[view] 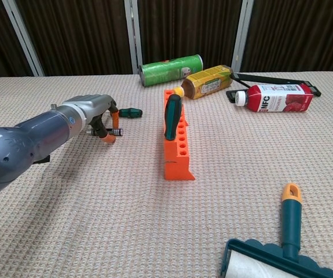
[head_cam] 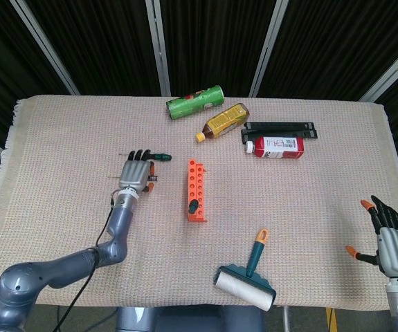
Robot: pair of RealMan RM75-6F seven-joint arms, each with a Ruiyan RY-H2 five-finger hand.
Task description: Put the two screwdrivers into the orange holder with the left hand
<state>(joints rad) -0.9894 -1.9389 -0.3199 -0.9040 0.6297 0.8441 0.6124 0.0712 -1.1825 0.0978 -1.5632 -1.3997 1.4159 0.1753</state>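
My left hand lies low over the woven tablecloth, left of the orange holder, fingers pointing away from me and curled down over the dark-handled screwdriver. In the chest view my orange fingertips sit around its handle, and only the metal end shows past them; I cannot tell whether I am truly gripping it or just touching it. The green-handled screwdriver lies just beyond my fingertips, on the cloth, apart from the holder. A third, 1 with a dark green handle, stands upright in a hole near the holder's near end.

My right hand hovers over the table near its right edge, fingers spread and holding nothing.

Along the far side lie a green can on its side, a yellow bottle, a black strip and a red-and-white bottle. A lint roller rests near the front edge.
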